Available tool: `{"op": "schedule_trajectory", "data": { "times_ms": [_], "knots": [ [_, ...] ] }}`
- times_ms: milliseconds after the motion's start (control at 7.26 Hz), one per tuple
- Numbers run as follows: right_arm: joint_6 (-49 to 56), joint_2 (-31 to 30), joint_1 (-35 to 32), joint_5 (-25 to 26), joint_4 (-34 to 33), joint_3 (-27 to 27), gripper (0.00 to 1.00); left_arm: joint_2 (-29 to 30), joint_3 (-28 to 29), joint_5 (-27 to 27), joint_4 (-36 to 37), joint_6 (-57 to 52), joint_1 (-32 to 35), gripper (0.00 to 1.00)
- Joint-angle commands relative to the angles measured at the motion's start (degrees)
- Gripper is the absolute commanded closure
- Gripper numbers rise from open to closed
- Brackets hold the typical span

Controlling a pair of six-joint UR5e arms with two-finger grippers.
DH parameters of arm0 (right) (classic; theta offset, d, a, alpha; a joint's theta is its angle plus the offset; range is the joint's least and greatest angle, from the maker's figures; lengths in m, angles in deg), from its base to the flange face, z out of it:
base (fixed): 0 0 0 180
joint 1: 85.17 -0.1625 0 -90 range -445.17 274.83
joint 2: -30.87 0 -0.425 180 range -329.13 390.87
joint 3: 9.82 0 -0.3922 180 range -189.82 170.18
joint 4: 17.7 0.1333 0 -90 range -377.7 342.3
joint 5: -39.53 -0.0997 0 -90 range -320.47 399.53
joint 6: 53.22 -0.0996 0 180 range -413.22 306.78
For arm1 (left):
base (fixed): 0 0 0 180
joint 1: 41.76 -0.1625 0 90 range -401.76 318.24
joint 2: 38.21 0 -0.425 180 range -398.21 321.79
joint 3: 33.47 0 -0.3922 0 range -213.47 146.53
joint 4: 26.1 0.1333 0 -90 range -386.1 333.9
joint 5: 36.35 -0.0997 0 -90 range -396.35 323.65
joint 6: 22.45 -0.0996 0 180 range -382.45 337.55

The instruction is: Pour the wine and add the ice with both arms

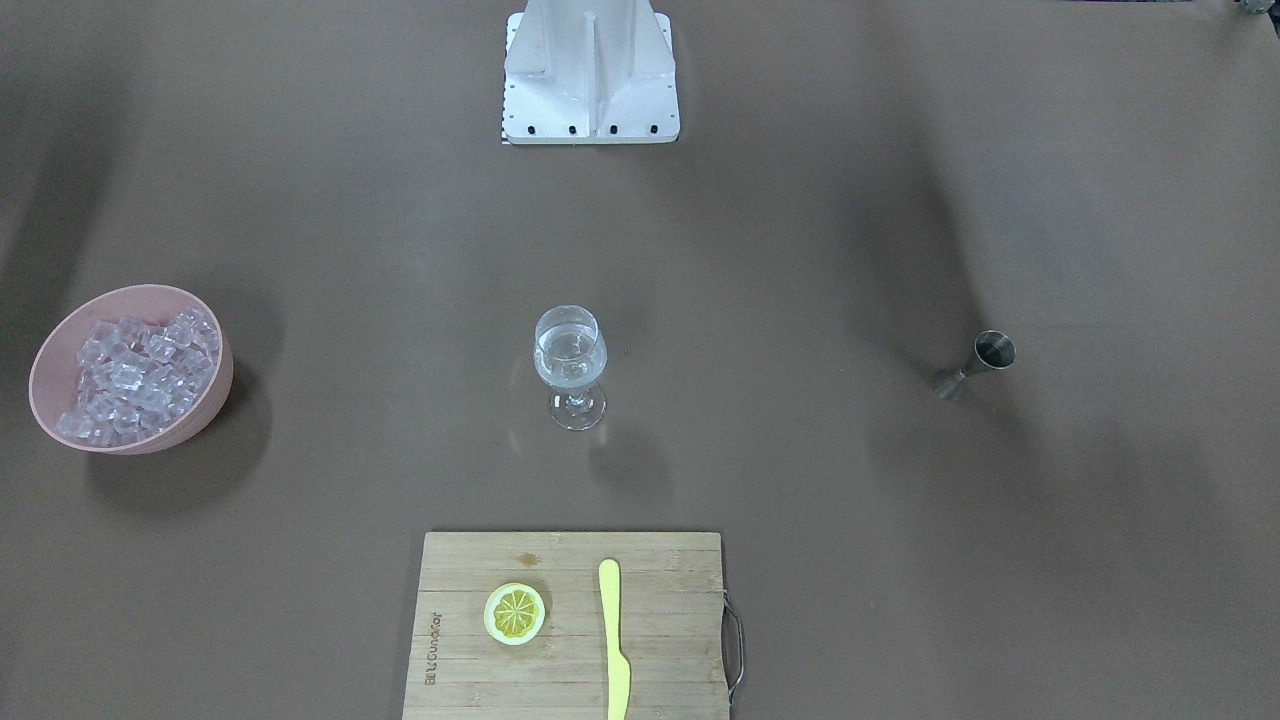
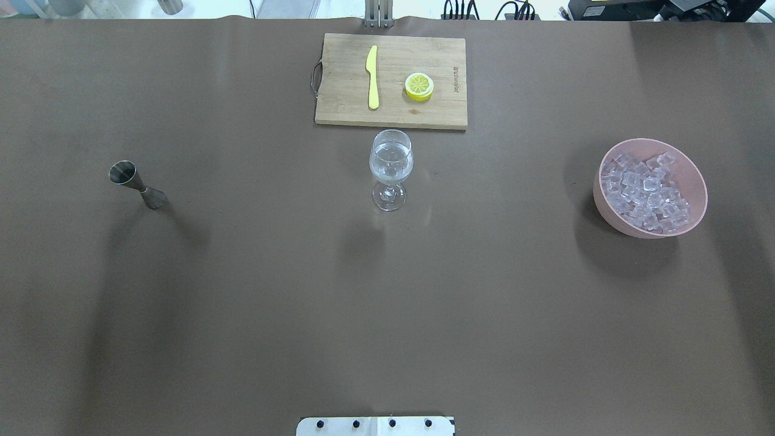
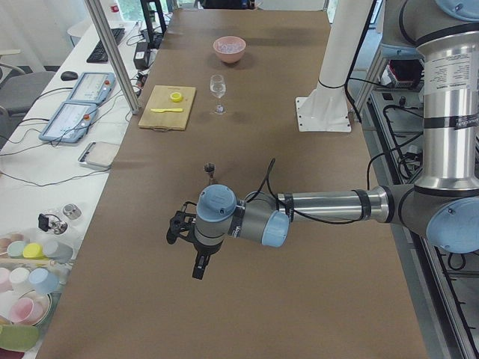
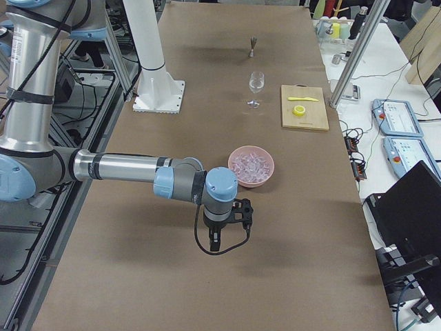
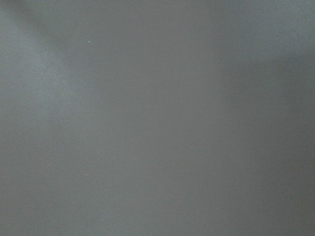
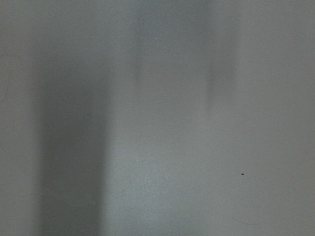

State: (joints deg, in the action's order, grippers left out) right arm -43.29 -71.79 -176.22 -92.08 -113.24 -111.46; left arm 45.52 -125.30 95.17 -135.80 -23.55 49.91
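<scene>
Right gripper is hovering by the table's right end (on both arms the jaws are parted), with the ice in its bowl lying just inboard. The left gripper is hanging far off, and the wine is sitting in the centre glass.

Table covering was plain matte brown. Bowl was pale pink. Ice was colourless with a whitish sheen. Wine and glass were clear. Jigger was dull steel grey. Board was light, striped wood. Knife was yellow. Lemon slice was yellow with a white rim. Left arm and right arm were silver-grey with pale blue caps.
</scene>
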Motion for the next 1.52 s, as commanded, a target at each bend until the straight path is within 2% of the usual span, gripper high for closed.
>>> {"op": "schedule_trajectory", "data": {
  "times_ms": [0, 276, 689, 827, 1103, 1378],
  "knots": [
    [0.1, 0.0, 0.0, -0.3, 0.0, -0.3, 0.00, 0.0, -0.2, 0.0, -0.5, -0.2, 0.0, 0.01],
    [0.2, 0.2, 0.0, -0.3, 0.0, -0.7, 0.00, -0.1, 0.0, -0.1, -2.6, -0.1, 0.0, 0.01],
    [-0.1, 4.5, 0.0, -0.3, 0.0, -1.1, 0.00, -0.2, 0.9, -0.3, -3.7, 0.0, -0.1, 0.01],
    [0.8, 5.0, 0.0, -0.3, 1.0, -2.2, 0.00, 1.0, 3.3, -0.2, -3.7, 0.0, -0.1, 0.01],
    [0.6, 2.3, 0.0, 0.4, 12.8, -3.2, 0.00, 1.4, 3.6, 0.0, -4.4, -0.2, -0.1, 0.01],
    [-1.3, 2.0, -0.1, 0.4, 14.1, -1.7, 0.00, 1.4, 3.7, -0.3, -12.4, 0.1, 0.0, 0.01]
  ]
}}
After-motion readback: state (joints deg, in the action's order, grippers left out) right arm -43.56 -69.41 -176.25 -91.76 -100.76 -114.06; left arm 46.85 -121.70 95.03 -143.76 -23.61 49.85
